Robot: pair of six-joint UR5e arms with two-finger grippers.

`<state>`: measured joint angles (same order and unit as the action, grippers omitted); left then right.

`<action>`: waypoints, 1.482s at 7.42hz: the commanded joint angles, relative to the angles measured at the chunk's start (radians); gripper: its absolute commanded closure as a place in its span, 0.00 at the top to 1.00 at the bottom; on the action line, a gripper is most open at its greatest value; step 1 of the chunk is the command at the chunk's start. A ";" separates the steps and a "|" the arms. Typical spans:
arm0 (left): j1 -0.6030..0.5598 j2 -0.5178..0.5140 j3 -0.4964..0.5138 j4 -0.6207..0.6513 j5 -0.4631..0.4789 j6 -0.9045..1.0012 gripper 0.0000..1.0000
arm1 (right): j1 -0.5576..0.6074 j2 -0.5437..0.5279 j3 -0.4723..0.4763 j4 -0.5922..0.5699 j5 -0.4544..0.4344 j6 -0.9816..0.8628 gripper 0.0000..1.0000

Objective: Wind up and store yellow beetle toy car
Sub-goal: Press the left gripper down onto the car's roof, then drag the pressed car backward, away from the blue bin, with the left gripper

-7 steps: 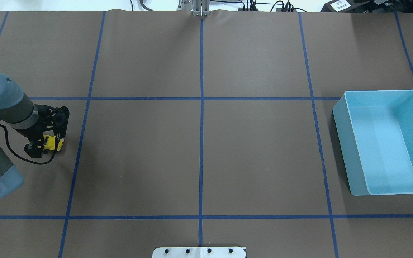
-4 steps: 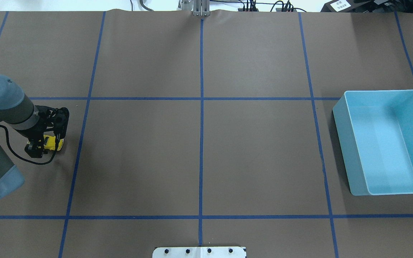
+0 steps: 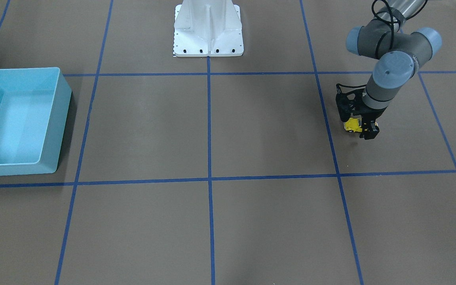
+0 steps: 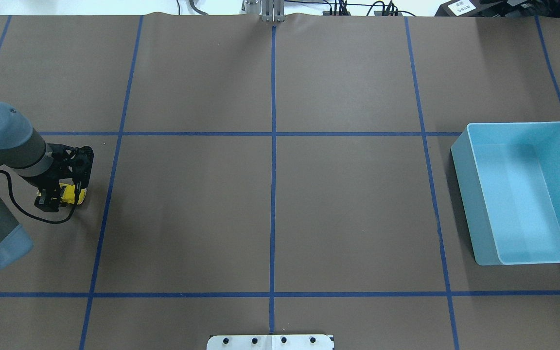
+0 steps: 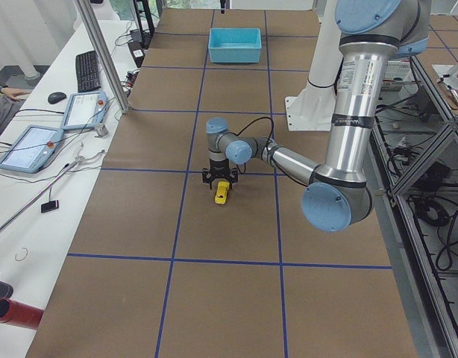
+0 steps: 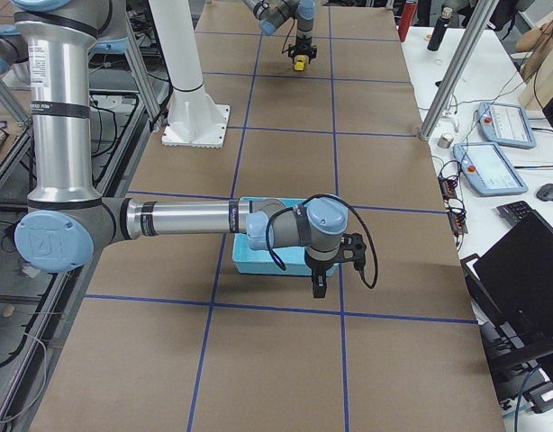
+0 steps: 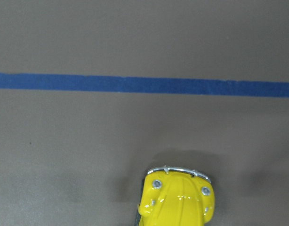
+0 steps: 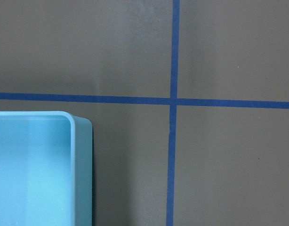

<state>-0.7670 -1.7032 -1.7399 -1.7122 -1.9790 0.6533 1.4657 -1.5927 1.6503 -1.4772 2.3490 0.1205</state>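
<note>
The yellow beetle toy car [image 4: 74, 195] sits on the brown table at the far left, and also shows in the front view [image 3: 353, 125] and the left side view [image 5: 222, 192]. My left gripper [image 4: 62, 196] points straight down over it, with a finger on each side of the car, still mostly open but starting to close. In the left wrist view the car's rounded yellow end [image 7: 177, 202] fills the bottom centre. My right gripper [image 6: 318, 290] hangs just past the corner of the light-blue bin [image 6: 258, 263]; it is wide open.
The light-blue bin [image 4: 513, 125] stands at the far right, with nothing inside; its corner shows in the right wrist view [image 8: 83, 165]. Blue tape lines grid the brown table. The white robot base [image 3: 208, 27] stands at the middle of the robot's edge.
My left gripper has sunk a little over the car and its nearer finger has drawn in toward it. The car has stayed in place.
</note>
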 commanded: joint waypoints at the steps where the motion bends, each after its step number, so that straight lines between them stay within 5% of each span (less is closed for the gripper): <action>1: -0.001 0.007 -0.007 -0.018 -0.008 -0.001 0.04 | -0.021 0.005 0.014 0.000 0.006 0.001 1.00; 5: -0.014 0.033 -0.075 -0.020 -0.053 0.000 0.00 | -0.054 0.054 0.014 -0.005 0.023 0.004 1.00; 11: -0.049 0.039 -0.043 -0.170 -0.165 -0.165 0.00 | -0.065 0.037 0.005 -0.006 0.023 0.004 1.00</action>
<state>-0.8103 -1.6647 -1.7952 -1.8339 -2.1194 0.5474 1.3998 -1.5442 1.6654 -1.4847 2.3744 0.1244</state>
